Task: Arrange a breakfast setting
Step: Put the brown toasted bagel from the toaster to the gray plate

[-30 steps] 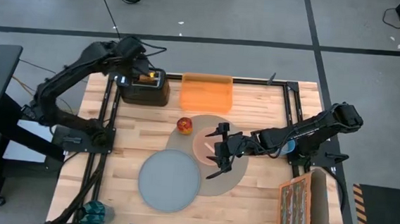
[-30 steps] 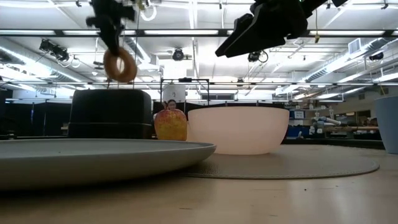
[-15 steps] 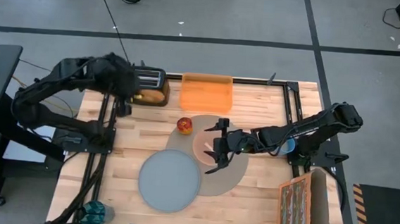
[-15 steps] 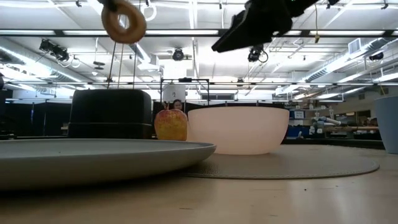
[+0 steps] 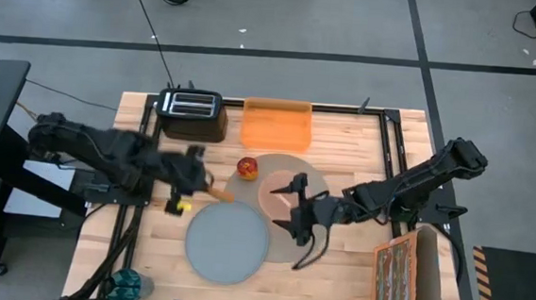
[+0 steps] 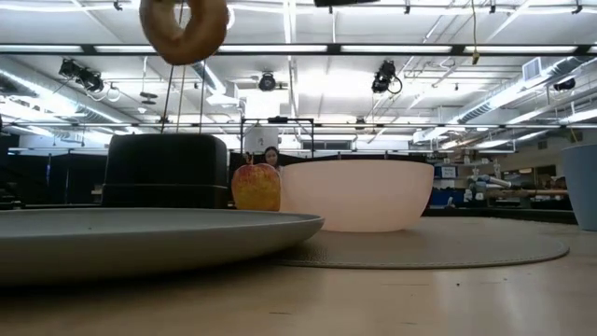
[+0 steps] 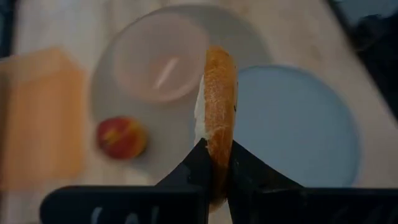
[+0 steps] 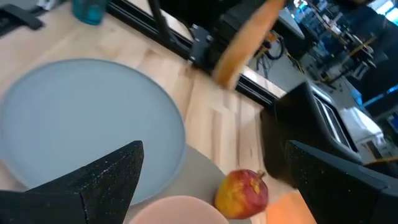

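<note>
Left gripper (image 7: 216, 163), clamped on the bagel (image 7: 218, 118), has swung from toaster (image 5: 191, 112) toward plate (image 5: 227, 242); I'm nearing placement.

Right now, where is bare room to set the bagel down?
The grey plate is bare all over. Bare wood lies left of it, toward the table edge. The placemat is crowded: pink bowl, apple, and the right gripper above.

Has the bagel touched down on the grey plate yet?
Apart. The low view shows the bagel hanging high in the air, with clear space between it and the grey plate below. The left hand is shut on it.
</note>
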